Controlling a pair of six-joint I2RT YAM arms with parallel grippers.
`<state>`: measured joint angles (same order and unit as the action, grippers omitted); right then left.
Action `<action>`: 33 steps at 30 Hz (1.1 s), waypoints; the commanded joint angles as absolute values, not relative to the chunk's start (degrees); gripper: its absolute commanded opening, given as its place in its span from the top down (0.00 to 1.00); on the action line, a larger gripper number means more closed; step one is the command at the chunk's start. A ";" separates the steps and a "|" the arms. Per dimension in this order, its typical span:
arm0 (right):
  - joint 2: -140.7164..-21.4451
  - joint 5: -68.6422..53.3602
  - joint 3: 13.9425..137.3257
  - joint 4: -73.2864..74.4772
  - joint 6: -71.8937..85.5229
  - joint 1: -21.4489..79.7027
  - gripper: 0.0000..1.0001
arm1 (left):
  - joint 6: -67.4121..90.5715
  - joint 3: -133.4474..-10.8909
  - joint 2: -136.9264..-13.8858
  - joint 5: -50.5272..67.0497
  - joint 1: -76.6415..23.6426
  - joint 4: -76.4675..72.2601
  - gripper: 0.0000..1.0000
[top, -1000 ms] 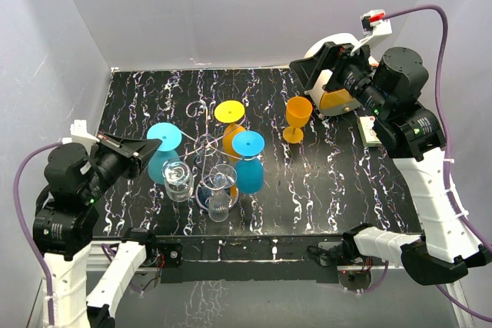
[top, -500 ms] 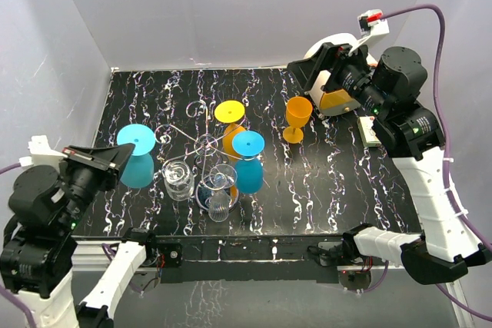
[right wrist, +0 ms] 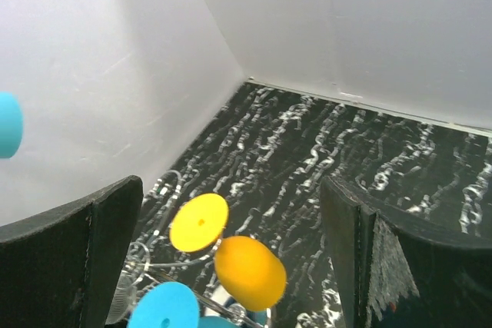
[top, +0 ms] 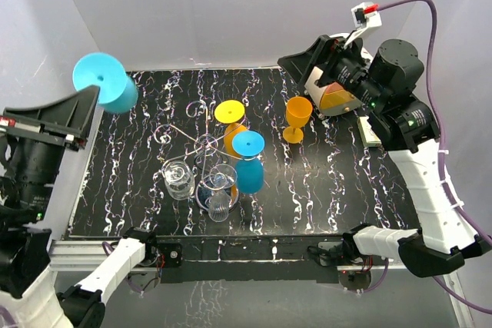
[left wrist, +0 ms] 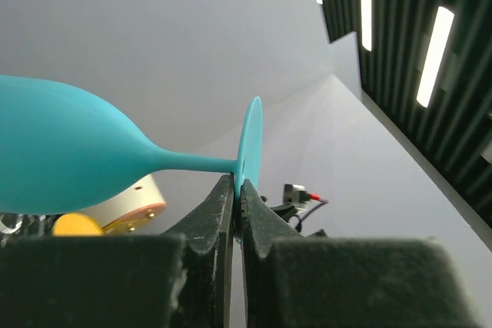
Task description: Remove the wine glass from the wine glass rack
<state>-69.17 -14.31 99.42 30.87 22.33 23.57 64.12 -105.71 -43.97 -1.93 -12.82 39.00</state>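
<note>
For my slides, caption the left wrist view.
Left gripper pinches the blue wine glass by its foot, held sideways.

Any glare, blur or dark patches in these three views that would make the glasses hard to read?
Top external: even light, sharp, though the clear glasses nearly vanish against the marbled table. Left wrist: bright ceiling strips flare at upper right; the left gripper is a dark silhouette, the blue wine glass crisp. Right wrist: right gripper fingers dark and soft; yellow glass clear.
</note>
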 commanded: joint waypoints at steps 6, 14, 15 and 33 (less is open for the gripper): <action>-69.38 -29.57 96.90 6.62 40.63 23.74 0.02 | 72.63 -101.84 -49.63 16.26 -13.27 4.83 1.00; -73.46 -37.84 90.20 -20.78 65.38 25.88 0.02 | 82.17 -92.10 -48.44 20.37 -13.35 -12.94 1.00; -74.11 -37.53 90.30 -22.33 66.07 26.94 0.02 | 82.97 -90.86 -48.00 20.12 -13.32 -14.21 1.00; -84.29 -29.96 93.51 -38.94 72.17 39.70 0.09 | 97.50 -77.26 -45.13 18.34 -13.27 -28.11 1.00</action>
